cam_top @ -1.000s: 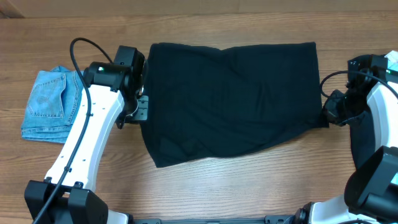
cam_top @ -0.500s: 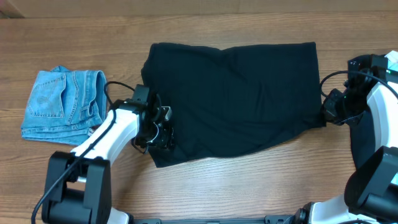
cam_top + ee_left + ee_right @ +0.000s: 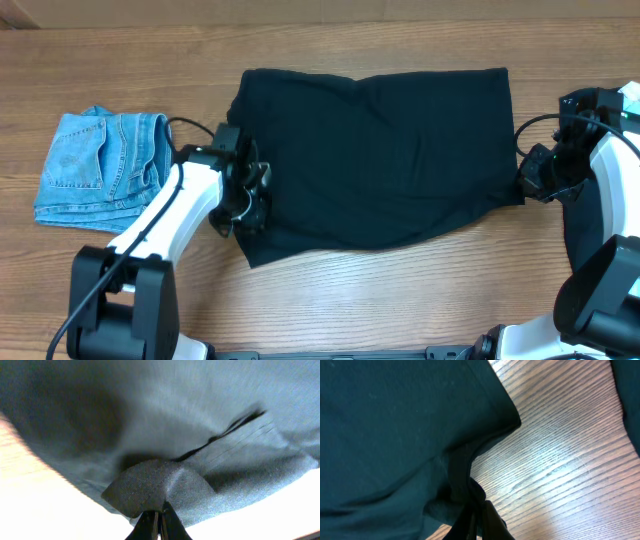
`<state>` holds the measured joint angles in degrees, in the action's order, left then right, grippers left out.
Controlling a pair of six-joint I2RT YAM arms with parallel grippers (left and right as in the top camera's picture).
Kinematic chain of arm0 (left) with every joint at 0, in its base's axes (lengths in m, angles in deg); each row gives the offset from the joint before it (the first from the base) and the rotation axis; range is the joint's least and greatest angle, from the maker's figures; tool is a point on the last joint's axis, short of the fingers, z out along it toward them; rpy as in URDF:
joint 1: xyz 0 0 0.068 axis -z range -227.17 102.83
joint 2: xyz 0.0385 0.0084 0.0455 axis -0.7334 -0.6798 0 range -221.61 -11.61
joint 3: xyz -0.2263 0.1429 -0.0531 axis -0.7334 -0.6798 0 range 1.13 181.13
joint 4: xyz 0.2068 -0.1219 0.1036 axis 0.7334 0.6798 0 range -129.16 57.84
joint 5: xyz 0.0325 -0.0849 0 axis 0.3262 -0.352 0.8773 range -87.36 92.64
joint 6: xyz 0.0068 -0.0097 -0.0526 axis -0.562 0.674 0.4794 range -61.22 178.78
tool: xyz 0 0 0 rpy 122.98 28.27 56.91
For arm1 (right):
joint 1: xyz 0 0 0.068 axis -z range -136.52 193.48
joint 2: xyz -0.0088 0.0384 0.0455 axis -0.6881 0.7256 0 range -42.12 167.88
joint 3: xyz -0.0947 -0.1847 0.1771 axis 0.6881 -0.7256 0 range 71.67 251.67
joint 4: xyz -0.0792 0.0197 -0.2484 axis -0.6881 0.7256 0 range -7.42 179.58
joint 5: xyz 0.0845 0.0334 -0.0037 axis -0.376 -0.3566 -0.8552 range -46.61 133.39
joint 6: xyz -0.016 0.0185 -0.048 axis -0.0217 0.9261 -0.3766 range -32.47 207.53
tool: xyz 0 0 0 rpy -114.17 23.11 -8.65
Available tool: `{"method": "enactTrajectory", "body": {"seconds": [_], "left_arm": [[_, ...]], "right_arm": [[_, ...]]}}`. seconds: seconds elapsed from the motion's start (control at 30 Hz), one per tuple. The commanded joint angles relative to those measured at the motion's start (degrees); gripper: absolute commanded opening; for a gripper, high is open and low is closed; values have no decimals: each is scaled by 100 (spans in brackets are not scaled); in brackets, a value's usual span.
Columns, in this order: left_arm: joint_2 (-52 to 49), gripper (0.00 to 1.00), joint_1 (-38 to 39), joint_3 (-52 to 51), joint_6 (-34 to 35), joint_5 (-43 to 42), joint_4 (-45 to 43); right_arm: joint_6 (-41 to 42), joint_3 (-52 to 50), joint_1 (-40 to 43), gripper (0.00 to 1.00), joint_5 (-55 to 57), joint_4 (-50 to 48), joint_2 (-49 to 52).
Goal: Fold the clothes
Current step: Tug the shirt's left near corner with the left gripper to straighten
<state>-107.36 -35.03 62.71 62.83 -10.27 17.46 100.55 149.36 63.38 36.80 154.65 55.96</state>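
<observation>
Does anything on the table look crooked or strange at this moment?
The black garment lies askew: its near edge slants, reaching closer to the robot at the left gripper than at the right gripper. Both pinch its cloth. Nothing looks spilled or damaged.

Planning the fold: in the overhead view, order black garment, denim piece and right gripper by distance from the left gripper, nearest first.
1. black garment: pinched in the left gripper.
2. denim piece: to its left.
3. right gripper: far right edge.
</observation>
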Motion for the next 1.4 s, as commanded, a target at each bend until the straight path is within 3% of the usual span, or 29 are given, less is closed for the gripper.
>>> {"method": "enactTrajectory", "body": {"seconds": [0.0, 0.2, 0.53, 0.83, 0.9, 0.97, 1.0, 1.1, 1.2, 1.37], "left_arm": [[291, 4, 7, 538, -85, 726, -7], [289, 4, -190, 907, -94, 1182, -210], [271, 9, -243, 927, -284, 1023, -1401], [26, 10, -249, 927, -278, 1139, -1707], [11, 38, -249, 887, -245, 1137, -1340], [-92, 58, -254, 776, -234, 1139, -1150], [-210, 64, -278, 743, -208, 1071, -1143], [-610, 70, -350, 741, -214, 671, -1357], [-1139, 64, -376, 741, -214, 203, -1663], [-1335, 49, -378, 748, -170, 101, -1849]], "right_arm": [[-39, 35, 37, 4, 46, -101, -164], [81, 26, 37, 4, 44, -498, -114], [354, -157, 37, 5, -101, -1311, 22], [354, -157, 37, 5, -122, -1346, 22], [354, -157, 37, 5, -125, -1340, 22], [356, -157, 37, 5, -125, -1329, 22], [356, -157, 37, 5, -125, -1327, 22], [356, -157, 37, 5, -125, -1325, 22], [354, -157, 37, 5, -122, -1303, 22], [354, -157, 37, 5, -122, -1285, 22]]}}
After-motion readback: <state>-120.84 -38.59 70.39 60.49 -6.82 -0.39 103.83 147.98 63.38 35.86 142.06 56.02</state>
